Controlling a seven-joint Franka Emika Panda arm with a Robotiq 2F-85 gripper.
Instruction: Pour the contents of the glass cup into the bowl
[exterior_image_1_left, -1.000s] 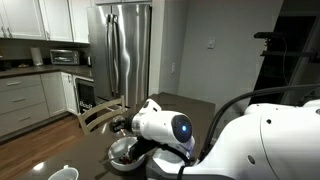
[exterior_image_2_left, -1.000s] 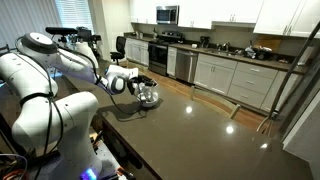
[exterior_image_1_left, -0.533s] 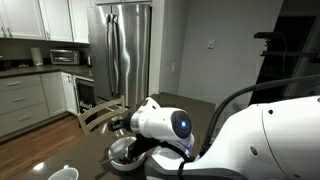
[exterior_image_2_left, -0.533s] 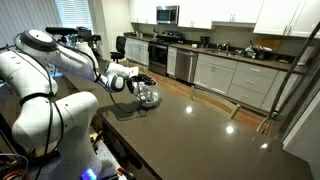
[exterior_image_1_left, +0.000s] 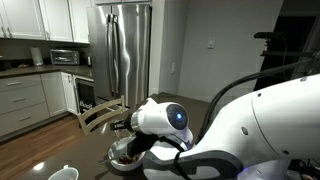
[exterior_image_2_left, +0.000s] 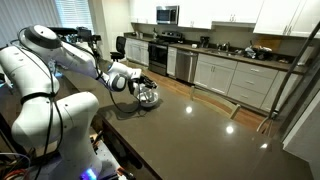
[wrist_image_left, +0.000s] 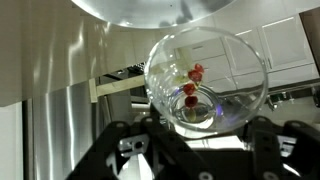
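My gripper (wrist_image_left: 205, 132) is shut on the glass cup (wrist_image_left: 207, 75), its black fingers (wrist_image_left: 130, 150) against either side of the base. The clear cup lies tipped over, its mouth facing toward the camera. A few small reddish bits, the contents (wrist_image_left: 190, 88), sit along its inner wall near the bottom. A pale curved rim at the top edge of the wrist view looks like the bowl (wrist_image_left: 150, 10). In both exterior views the gripper (exterior_image_1_left: 133, 133) (exterior_image_2_left: 141, 86) hangs just above the bowl (exterior_image_1_left: 124, 154) (exterior_image_2_left: 151, 99) on the dark table.
A small white cup (exterior_image_1_left: 63, 173) stands near the table's front corner. A wooden chair back (exterior_image_1_left: 98, 113) is beside the bowl. Past the dark tabletop (exterior_image_2_left: 200, 130) are a steel fridge (exterior_image_1_left: 122, 45) and kitchen counters (exterior_image_2_left: 225, 60).
The arm's big white links have swung further into one exterior view. The gripper stays over the bowl, still shut on the tipped glass.
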